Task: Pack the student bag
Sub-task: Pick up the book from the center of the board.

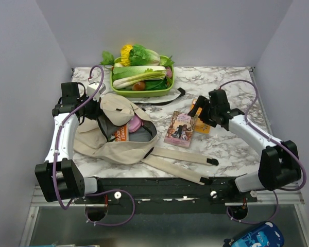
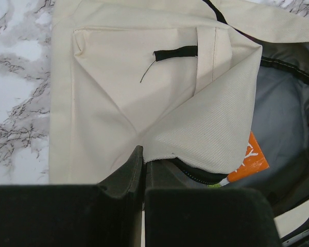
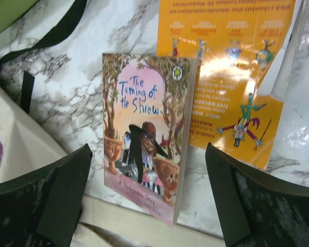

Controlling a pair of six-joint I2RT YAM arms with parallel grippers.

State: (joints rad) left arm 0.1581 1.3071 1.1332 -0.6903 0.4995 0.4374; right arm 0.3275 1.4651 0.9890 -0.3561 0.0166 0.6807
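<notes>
The student bag (image 1: 110, 136) lies slumped on the marble tabletop (image 1: 232, 85) with its mouth turned toward the paperback (image 3: 147, 149). The left jaws are pressed together on the raw edge of the bag's canvas flap (image 2: 206, 128), holding the mouth open. That grip is only a thin pinch of cloth. If the fabric slides out, the flap would likely fall back over the opening, and anything brought across would land on top of the bag rather than in it.

Just outside the bag's mouth, the right jaws stand wide apart over the paperback, one finger on either side of it, touching nothing. The paperback lies flat on the tabletop, so there is little edge to catch, and closing on it may simply skate it along the marble. Its far side overlaps an orange book (image 3: 226, 77) lying further from the bag. A clumsy close could drag that one along or lift both together. A beige strap (image 1: 180, 154) runs out from the bag right beside the paperback's near corner, and it could get pinched with the cover or tug the bag when the arm lifts.

Inside the bag an orange-printed item (image 2: 250, 157) and something pink (image 1: 136, 122) already sit near the opening, so I judge the way in to be tight. A tilted book may jam on the rim.
</notes>
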